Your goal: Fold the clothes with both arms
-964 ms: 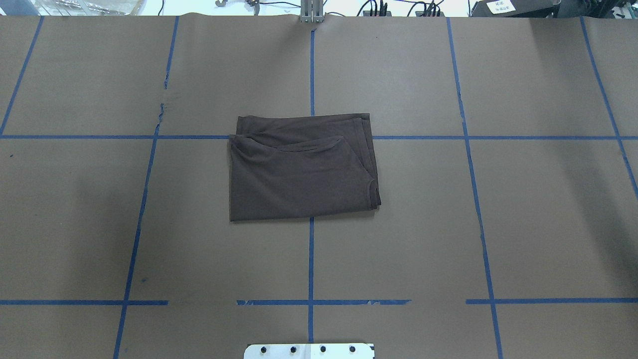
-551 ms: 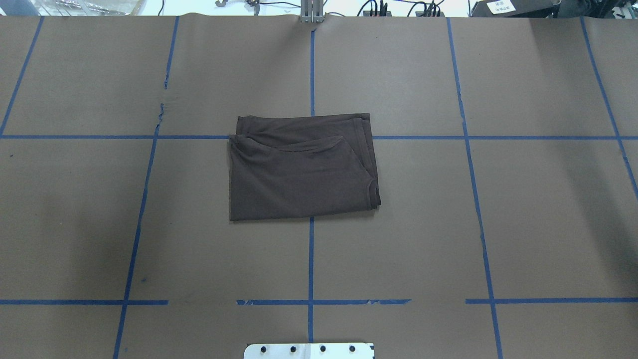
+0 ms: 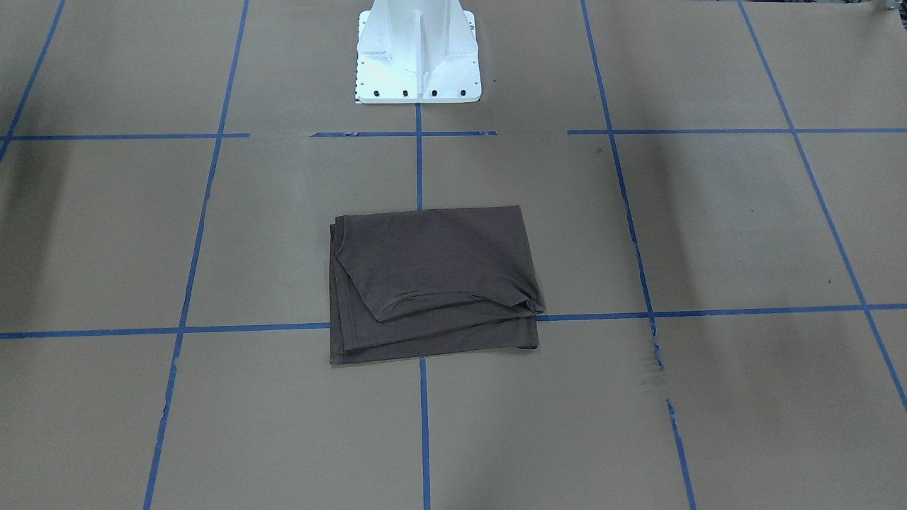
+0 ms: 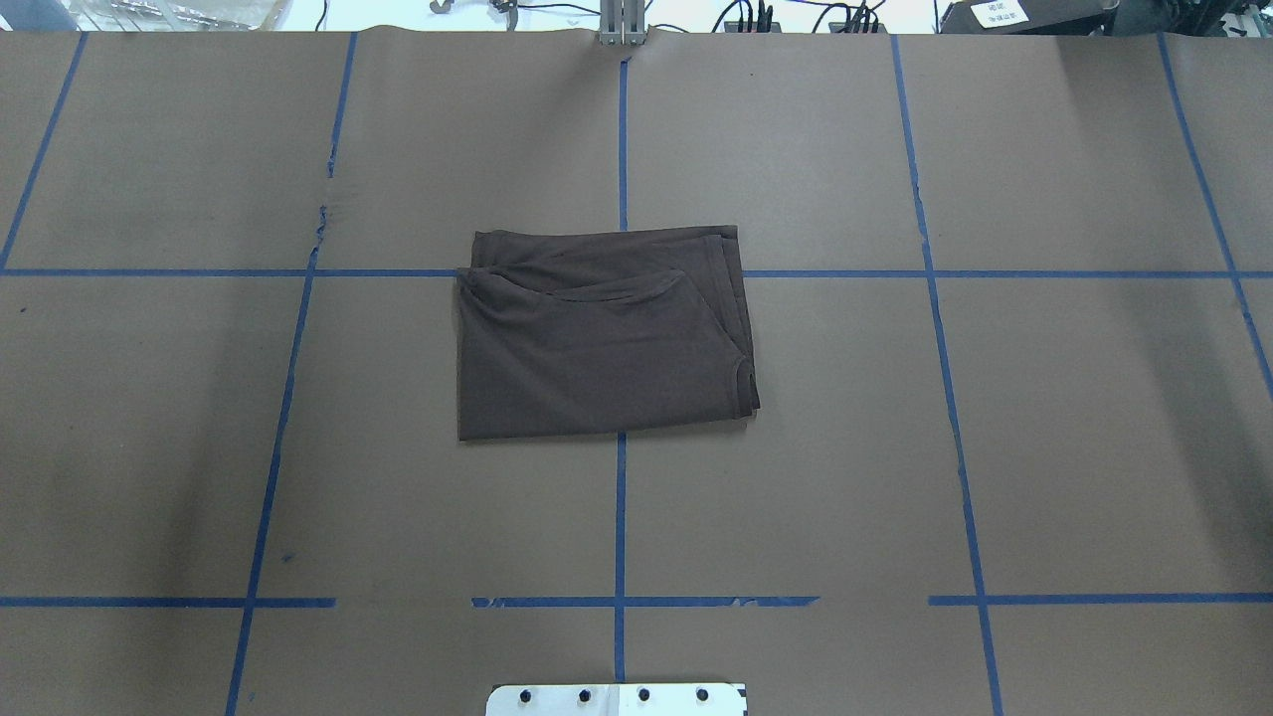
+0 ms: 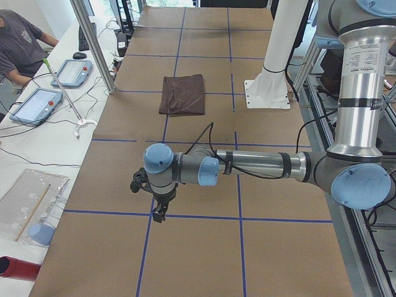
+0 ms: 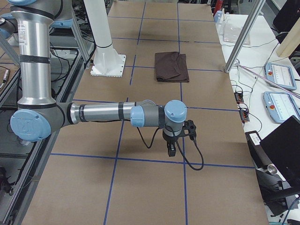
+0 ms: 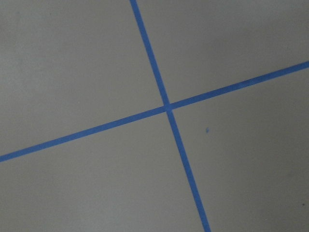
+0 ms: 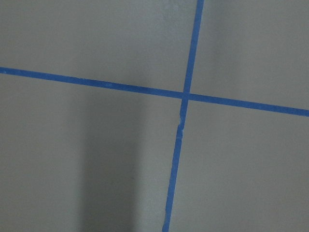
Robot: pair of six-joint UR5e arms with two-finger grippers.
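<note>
The clothes, one dark brown T-shirt, lie folded into a flat rectangle at the table's middle, also seen in the front-facing view and both side views. Nothing touches the shirt. My left gripper hangs low over the brown paper far out on my left end of the table, pointing down. My right gripper hangs the same way far out on the right end. Neither shows in the overhead or front view, so I cannot tell whether they are open or shut. Both wrist views show only paper and blue tape crossings.
Blue tape lines grid the brown paper cover. The white pedestal base stands at the robot's edge behind the shirt. A side table with tablets, cables and a seated person runs along the far edge.
</note>
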